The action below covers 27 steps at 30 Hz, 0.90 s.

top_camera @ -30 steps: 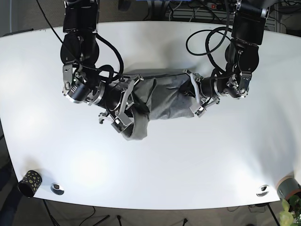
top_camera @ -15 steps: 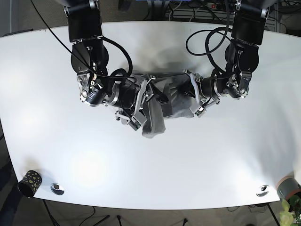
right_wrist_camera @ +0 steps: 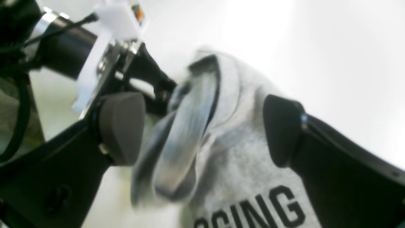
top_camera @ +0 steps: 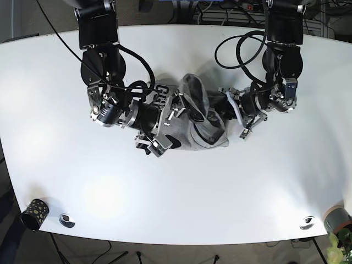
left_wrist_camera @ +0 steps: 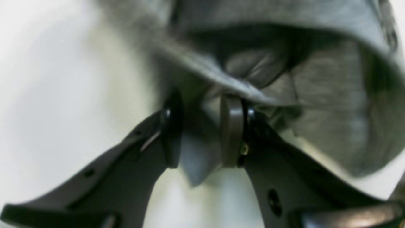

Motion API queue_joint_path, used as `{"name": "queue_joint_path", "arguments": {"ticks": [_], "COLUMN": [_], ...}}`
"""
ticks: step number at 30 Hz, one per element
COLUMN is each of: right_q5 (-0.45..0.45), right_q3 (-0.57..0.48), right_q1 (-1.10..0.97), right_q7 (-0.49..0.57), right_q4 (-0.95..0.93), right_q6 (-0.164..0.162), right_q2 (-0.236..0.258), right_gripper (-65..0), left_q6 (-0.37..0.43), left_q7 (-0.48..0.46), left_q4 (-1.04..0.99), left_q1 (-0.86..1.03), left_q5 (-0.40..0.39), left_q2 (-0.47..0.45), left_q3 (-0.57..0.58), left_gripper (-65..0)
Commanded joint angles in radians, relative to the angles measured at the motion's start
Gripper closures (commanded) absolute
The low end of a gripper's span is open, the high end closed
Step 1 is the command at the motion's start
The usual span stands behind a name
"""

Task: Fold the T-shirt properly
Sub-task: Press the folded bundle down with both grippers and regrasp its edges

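The grey T-shirt (top_camera: 199, 118) with black lettering lies bunched at the middle of the white table (top_camera: 181, 187). My right gripper (top_camera: 175, 125) is at its left part. In the right wrist view this gripper (right_wrist_camera: 202, 129) is open, its pads (right_wrist_camera: 121, 126) wide apart on either side of a raised fold of the shirt (right_wrist_camera: 246, 164). My left gripper (top_camera: 237, 118) is at the shirt's right edge. In the left wrist view it (left_wrist_camera: 202, 133) is partly open at a fold of the shirt (left_wrist_camera: 316, 104). The left gripper's finger (right_wrist_camera: 152, 76) also shows in the right wrist view, close to the fold.
A dark patterned cup (top_camera: 34, 213) stands at the front left corner, next to a metal disc (top_camera: 67, 220). Another disc (top_camera: 307, 222) and a potted plant (top_camera: 338, 223) are at the front right. Cables (top_camera: 236, 47) hang over the table's back right.
My right arm has shifted slightly and opened its gripper. The shirt is still bunched. The left arm shifted slightly.
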Motion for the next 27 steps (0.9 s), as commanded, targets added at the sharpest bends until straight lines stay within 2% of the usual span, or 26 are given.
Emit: {"name": "queue_joint_path", "arguments": {"ticks": [1,3,6,10,16,21,27], "right_q5": [0.019,0.020,0.020,0.019,0.014,0.014,0.013], "right_q3": [0.002,0.002,0.002,-0.001,-0.003,-0.006,-0.141], "right_q1": [0.000,-0.013,-0.045,-0.065,-0.103,-0.108,-0.098], "right_q7": [0.022,0.022,0.022,0.022,0.022,0.021,0.025], "right_q4": [0.051,0.064,0.068,0.067,0.065,0.062,0.042], "right_q6": [0.010,0.010,0.010,0.010,0.010,0.010,0.000], "right_q2": [0.009,0.030,0.036,0.036,0.038,0.038,0.059], "right_gripper": [-56.0,-56.0,-56.0,-56.0,-56.0,-56.0,-56.0], "left_q6": [-0.004,-0.004,-0.004,-0.004,-0.004,-0.004,-0.004], "left_q7": [-0.024,-0.024,-0.022,-0.022,-0.022,-0.022,-0.024], "left_q4": [0.068,0.109,0.151,0.172,0.166,0.135,0.128], "left_q1": [-0.011,-0.002,-0.002,-0.002,-0.002,-0.001,0.041], "left_q5": [-0.018,-0.018,-0.018,-0.018,-0.011,-0.011,-0.012], "left_q2": [0.012,0.017,0.003,-0.052,-0.147,-0.296,-0.380], "left_q3": [-0.037,-0.072,-0.083,-0.110,-0.238,-0.195,-0.190], "left_gripper": [-19.0,-19.0,-19.0,-19.0,-19.6,-19.6,-19.4]}}
